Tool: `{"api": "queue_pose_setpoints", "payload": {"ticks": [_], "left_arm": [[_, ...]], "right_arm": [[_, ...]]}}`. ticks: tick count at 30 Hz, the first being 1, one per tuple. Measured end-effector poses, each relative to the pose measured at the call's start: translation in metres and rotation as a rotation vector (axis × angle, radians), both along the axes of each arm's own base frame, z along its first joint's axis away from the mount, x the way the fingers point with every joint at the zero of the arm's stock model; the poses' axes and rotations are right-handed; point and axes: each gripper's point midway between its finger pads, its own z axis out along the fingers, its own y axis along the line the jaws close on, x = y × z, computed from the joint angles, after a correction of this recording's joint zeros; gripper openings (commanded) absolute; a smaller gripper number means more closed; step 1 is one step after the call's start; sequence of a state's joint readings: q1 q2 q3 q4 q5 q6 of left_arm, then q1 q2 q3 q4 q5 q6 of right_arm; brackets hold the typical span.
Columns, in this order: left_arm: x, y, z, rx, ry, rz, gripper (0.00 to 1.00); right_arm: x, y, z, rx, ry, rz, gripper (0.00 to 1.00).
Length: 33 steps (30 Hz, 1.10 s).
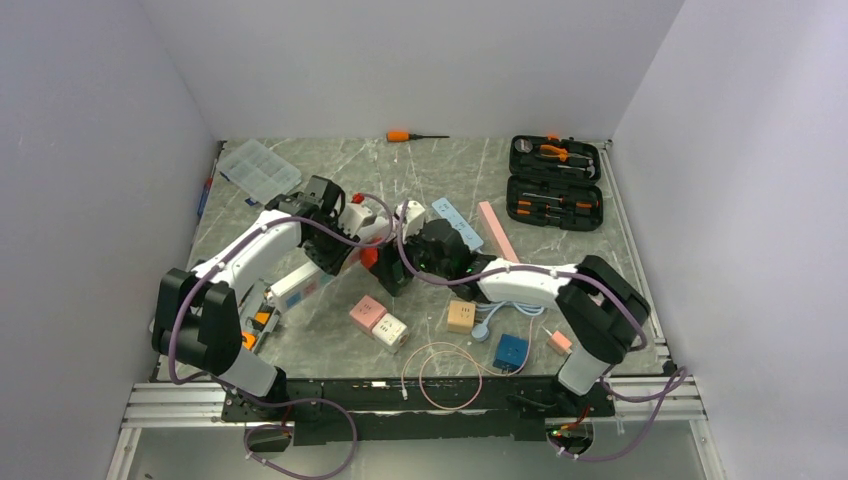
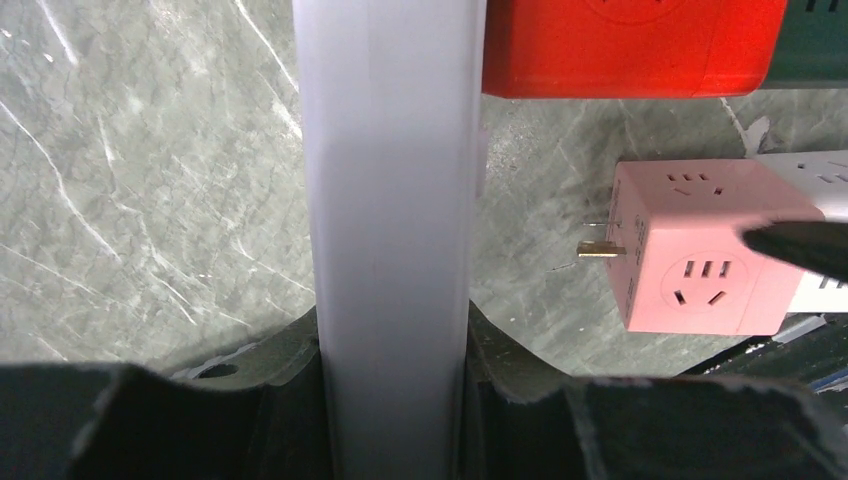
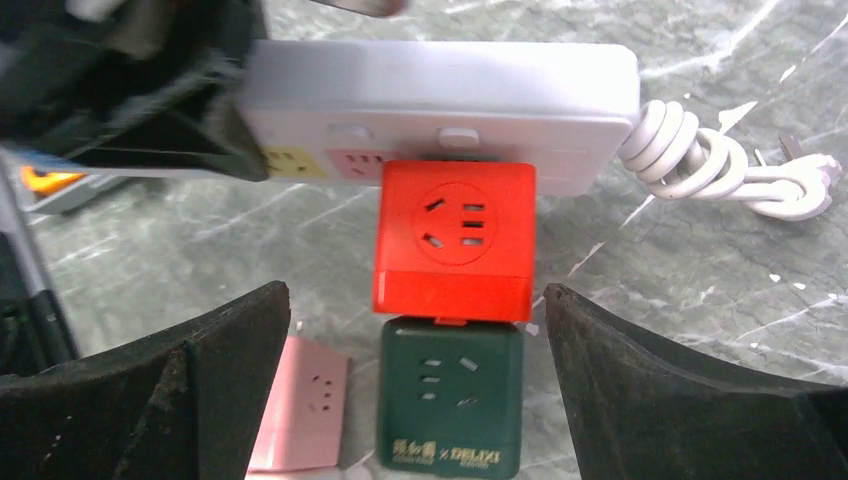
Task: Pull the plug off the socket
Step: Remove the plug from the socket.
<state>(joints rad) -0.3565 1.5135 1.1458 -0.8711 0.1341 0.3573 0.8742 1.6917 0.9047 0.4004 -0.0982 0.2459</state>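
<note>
Alignment matters most here: the right gripper, jaws wide open and holding nothing, flanks the spot where the red cube meets the green cube. It should close squarely on the red cube's side faces, then draw straight away from the strip along the pins, without twisting. The left gripper is clamped across the strip and must brace it against that pull. The red cube sits plugged into the strip's long side near mid-table, glossy and square-edged, with a socket on its top face. The green cube butts against its outer end, seemingly plugged in, so both would likely come away together.
</note>
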Motion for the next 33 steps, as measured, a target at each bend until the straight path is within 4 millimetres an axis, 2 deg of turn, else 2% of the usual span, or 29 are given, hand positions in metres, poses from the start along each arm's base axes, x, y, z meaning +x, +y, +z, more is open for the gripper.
{"api": "queue_pose_setpoints", "payload": {"ticks": [4,7,9,13,16,19,27,30,33], "left_arm": [[0.002,-0.001,0.003,-0.005,-0.006,-0.002,0.00],[0.004,-0.005,0.007,-0.021,-0.013,-0.006,0.00],[0.006,-0.008,0.012,-0.037,-0.018,-0.013,0.00],[0.008,-0.013,0.020,-0.068,-0.036,-0.027,0.00],[0.007,-0.015,0.024,-0.079,-0.041,-0.031,0.00],[0.005,-0.015,0.024,-0.080,-0.039,-0.036,0.00],[0.002,-0.014,0.023,-0.076,-0.027,-0.039,0.00],[0.002,-0.014,0.023,-0.076,-0.027,-0.039,0.00],[0.002,-0.014,0.024,-0.076,-0.028,-0.039,0.00]], "right_arm": [[-0.007,-0.009,0.025,0.053,-0.024,0.024,1.00],[-0.005,-0.012,0.032,0.075,-0.035,0.029,1.00],[-0.005,-0.015,0.027,0.080,-0.038,0.027,1.00],[-0.015,-0.024,0.003,0.078,-0.023,0.036,1.00],[-0.014,-0.024,-0.011,0.065,-0.009,0.034,1.00],[-0.008,-0.022,-0.012,0.066,-0.024,0.017,1.00],[0.023,-0.001,0.010,0.084,-0.122,-0.004,1.00],[0.032,0.007,0.006,0.076,-0.128,-0.006,1.00],[0.035,0.012,-0.006,0.057,-0.117,-0.005,1.00]]}}
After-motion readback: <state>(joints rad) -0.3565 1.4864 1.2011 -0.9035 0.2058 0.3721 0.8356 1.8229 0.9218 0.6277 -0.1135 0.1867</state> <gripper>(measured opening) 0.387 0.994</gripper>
